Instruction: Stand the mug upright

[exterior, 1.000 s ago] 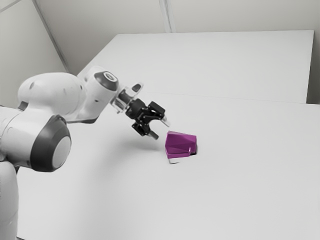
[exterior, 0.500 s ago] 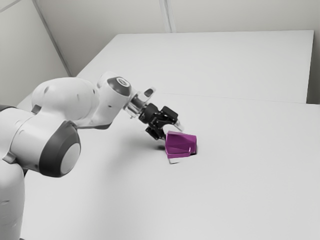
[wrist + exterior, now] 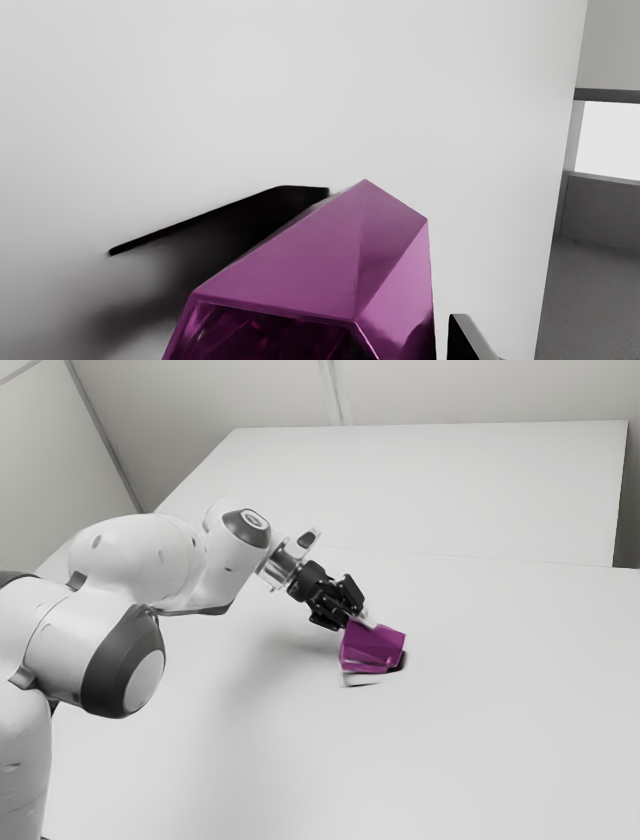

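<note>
Behind the table in the exterior view, seeing pale walls (image 3: 280, 390), going up plain. In front, seeing one big white table (image 3: 480, 740), spreading out flat, with one pale board (image 3: 430, 490) showing farther back. Past the table's edge in the wrist view, seeing gray floor (image 3: 590, 300).

From the exterior view's left, seeing one big white arm (image 3: 140, 565) with dark gray parts, reaching over the table to one purple mug (image 3: 372, 645). Seeing one black gripper (image 3: 357, 622) at the end of the arm, coming right up to the mug's open end and getting in front of a bit of it. Not being able to tell open from closed on the gripper, or if gripping the mug.

Seeing the mug out on the table's middle part, leaning over and not standing up straight. Looking shiny, with flat sides and sharp corners, and looking very dark inside. In the wrist view, seeing the mouth facing the gripper and the other end pointing away.

Beside the mug, seeing one black shadow (image 3: 240, 230). By the mug's low side, seeing one small pale strip (image 3: 362, 680), being too small to name.
</note>
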Available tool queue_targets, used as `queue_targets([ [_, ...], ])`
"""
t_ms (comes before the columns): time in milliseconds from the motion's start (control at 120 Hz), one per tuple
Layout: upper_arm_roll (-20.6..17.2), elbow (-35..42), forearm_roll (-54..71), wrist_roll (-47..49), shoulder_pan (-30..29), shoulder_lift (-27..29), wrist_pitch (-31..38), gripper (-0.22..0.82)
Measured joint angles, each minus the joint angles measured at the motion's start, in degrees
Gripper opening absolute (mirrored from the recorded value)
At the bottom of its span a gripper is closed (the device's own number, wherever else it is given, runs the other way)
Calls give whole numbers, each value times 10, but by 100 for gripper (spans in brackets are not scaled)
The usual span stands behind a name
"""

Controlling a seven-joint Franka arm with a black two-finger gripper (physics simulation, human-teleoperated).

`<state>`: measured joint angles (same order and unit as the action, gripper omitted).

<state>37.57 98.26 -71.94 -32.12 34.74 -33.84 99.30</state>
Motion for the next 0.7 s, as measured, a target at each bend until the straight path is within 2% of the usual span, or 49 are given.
queue_targets([
  [192, -2, -14, 0, 1, 1, 1, 0, -12],
  [442, -1, -17, 4, 8, 3, 10, 1, -16],
  [542, -3, -16, 18, 13, 0, 26, 2, -16],
  [700, -30, -14, 106, 23, -16, 85, 19, -17],
])
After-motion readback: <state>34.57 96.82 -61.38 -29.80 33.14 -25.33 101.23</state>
